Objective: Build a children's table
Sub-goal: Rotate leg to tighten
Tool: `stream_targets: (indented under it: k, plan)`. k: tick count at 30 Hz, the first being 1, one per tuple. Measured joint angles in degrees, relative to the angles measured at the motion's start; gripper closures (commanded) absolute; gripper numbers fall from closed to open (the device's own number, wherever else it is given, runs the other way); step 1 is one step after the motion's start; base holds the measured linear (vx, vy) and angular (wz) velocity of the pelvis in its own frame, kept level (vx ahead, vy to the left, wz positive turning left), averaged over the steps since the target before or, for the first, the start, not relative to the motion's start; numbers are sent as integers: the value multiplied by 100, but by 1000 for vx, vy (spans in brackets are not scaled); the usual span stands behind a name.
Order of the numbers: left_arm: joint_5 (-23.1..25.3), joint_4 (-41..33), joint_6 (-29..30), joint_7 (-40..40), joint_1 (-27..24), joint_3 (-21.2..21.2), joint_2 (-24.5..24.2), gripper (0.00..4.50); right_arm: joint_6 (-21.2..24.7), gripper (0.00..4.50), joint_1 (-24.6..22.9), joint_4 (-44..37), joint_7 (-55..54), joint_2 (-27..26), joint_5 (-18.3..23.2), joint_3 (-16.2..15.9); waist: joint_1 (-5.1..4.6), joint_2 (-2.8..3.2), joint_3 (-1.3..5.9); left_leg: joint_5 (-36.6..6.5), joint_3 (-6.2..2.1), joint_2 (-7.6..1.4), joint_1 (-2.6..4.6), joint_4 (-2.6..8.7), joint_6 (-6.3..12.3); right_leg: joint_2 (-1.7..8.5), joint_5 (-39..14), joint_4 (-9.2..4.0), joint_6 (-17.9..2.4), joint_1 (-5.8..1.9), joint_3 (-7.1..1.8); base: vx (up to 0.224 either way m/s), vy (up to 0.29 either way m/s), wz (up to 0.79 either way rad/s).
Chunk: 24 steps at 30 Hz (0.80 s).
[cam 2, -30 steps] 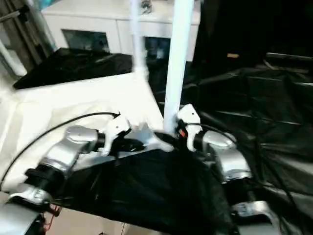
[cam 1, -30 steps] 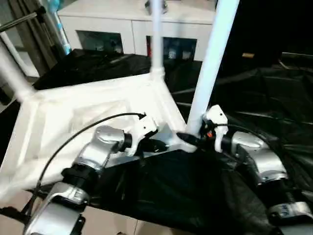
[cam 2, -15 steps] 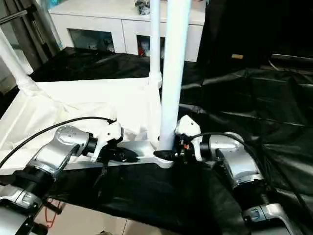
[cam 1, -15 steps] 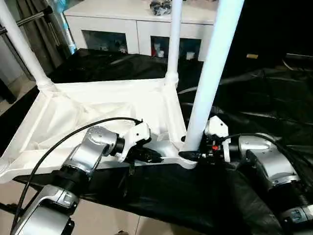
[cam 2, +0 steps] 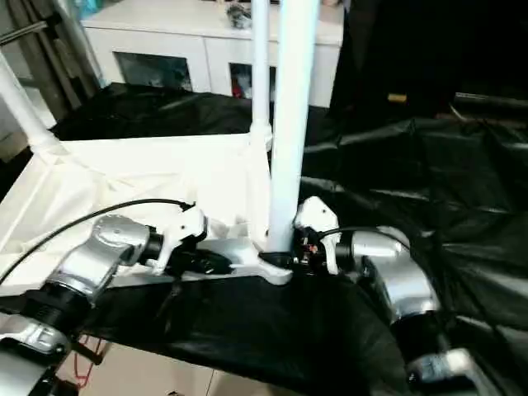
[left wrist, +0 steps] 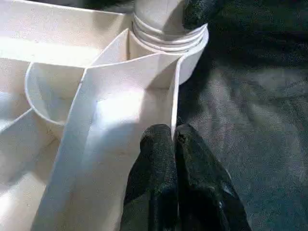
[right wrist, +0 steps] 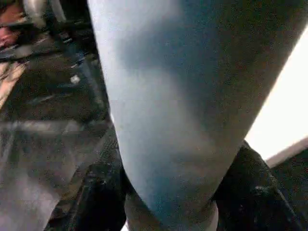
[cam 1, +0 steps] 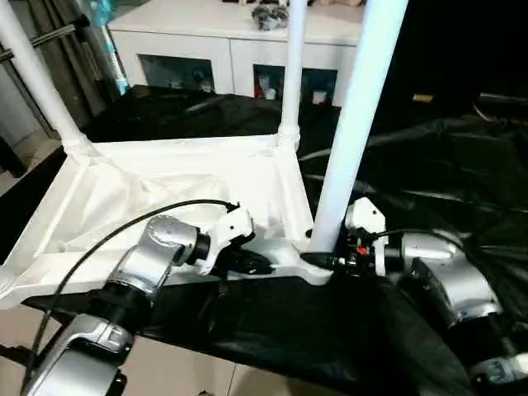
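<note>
The white tabletop (cam 1: pixel 165 177) lies upside down on black sheeting, ribbed underside up. Three white legs stand in its corner sockets: far left (cam 1: pixel 37 82), far right (cam 1: pixel 293 74) and near right (cam 1: pixel 355 124). My left gripper (cam 1: pixel 262 264) is shut on the thin rim wall (left wrist: pixel 174 96) of the near edge, close to the near right socket (left wrist: pixel 168 29); the left wrist view shows its fingers (left wrist: pixel 156 159) pinched on that wall. My right gripper (cam 1: pixel 320 261) is shut around the base of the near right leg (right wrist: pixel 163 96), with black fingers (right wrist: pixel 262 192) on either side.
A white cabinet with glass doors (cam 1: pixel 231 41) stands behind the work. Crumpled black sheeting (cam 1: pixel 437 165) covers the surface to the right and in front. Pale floor (cam 1: pixel 181 371) shows beyond the near edge; a metal rack (cam 1: pixel 49 33) stands at the far left.
The head camera has shifted and steadied, so the whole picture moved. Both grippers keep the same holds on the rim and the near right leg.
</note>
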State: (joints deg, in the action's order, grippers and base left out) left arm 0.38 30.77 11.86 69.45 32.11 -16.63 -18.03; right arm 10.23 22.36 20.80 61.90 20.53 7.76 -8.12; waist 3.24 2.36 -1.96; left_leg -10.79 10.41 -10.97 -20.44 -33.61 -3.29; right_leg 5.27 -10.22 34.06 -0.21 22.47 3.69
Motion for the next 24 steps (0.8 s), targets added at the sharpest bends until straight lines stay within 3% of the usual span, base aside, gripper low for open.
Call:
stream_targets:
  k: [3, 5, 8, 12, 13, 15, 19, 20, 24]
  plan:
    - [171, 374, 135, -673, 220, 97, 325, 450, 9, 252, 186, 473, -1081, -476, -196, 293, -99, 14, -5, 0, -9, 6, 58, -13, 0, 1, -24, -17, 40, -51, 3, 0, 0, 0]
    - [226, 489, 211, -1033, 308, 98, 524, 450, 13, 253, 305, 651, -1657, -638, -299, 390, -170, 53, -6, -1, -35, 16, 50, -1, 1, 4, -26, -86, 43, -58, 26, -54, 22, -6]
    - [243, 603, 373, -1480, 381, 151, 765, 450, 151, 253, 507, 916, -2487, -987, -387, 592, -253, 53, -7, -1, -58, 27, 43, 1, 1, 4, -27, -117, 43, -57, 40, -17, 9, -3]
    - [282, 608, 437, -1662, 393, 205, 834, 450, 223, 253, 715, 1114, -3036, -1223, -495, 607, -350, 74, -17, -2, -67, 34, 40, 5, 2, 4, -27, -144, 43, -56, 44, 0, 0, 0]
    - [295, 618, 437, -1663, 395, 230, 833, 450, 212, 218, 758, 1185, -3102, -1298, -521, 648, -374, 85, -21, -2, -75, 35, 39, 5, 2, 4, -27, -153, 43, -58, 51, 0, 0, 0]
    - [369, 623, 428, -1666, 417, 239, 833, 450, 212, 195, 829, 1269, -3145, -1365, -510, 720, -417, 99, -28, -2, -79, 35, 37, 12, 2, 4, -27, -178, 43, -60, 57, 0, 0, 0]
    - [391, 624, 313, -1592, 421, 204, 780, 450, 289, 173, 863, 1277, -3076, -1442, -331, 826, -433, 99, -33, -2, -78, 59, 32, 36, 3, 8, -26, -195, 43, -54, 38, 0, 0, 0]
    - [383, 607, 236, -1489, 421, 162, 711, 450, 307, 153, 834, 1195, -2933, -1408, -324, 799, -431, 101, -36, -2, -78, 60, 27, 41, 3, 8, -26, -195, 43, -50, 33, 0, 0, 0]
    - [369, 532, 83, -1044, 415, 68, 520, 450, 276, 153, 661, 936, -2341, -1155, -342, 584, -380, 101, -37, -2, -72, 61, 25, 69, 3, 6, -10, -192, 20, -47, 27, 0, 0, 0]
